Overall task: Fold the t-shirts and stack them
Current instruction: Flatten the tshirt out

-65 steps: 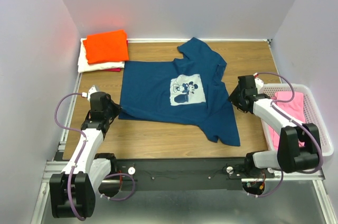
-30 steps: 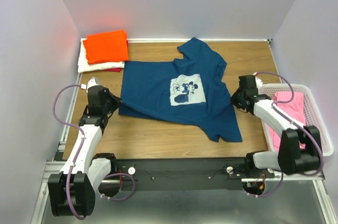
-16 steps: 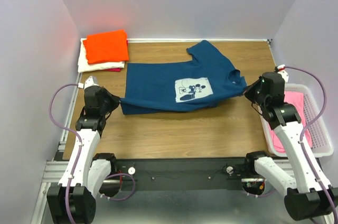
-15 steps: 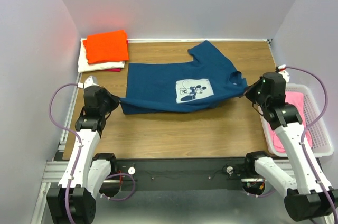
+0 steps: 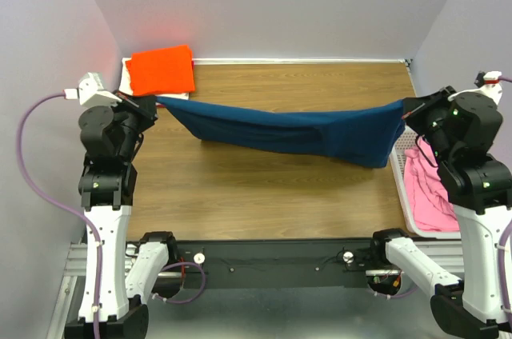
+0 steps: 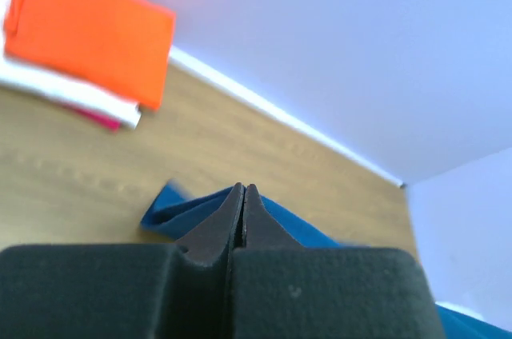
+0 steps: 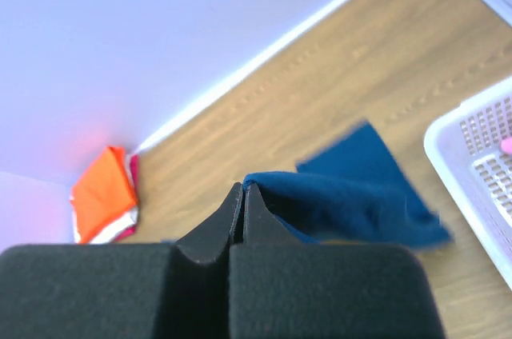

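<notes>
The left gripper [image 5: 149,104] and right gripper [image 5: 403,107] are each pinching an end of the navy tee [image 5: 280,131], holding it stretched and sagging above the table [image 5: 264,203]. They're seemingly spreading it for folding. Next it needs lowering flat, without wrinkles.

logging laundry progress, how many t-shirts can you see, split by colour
navy t-shirt: 1
orange t-shirt: 1
white t-shirt: 1
red t-shirt: 1
pink t-shirt: 1 (bunched in the basket, which may hide more)
total: 5
</notes>
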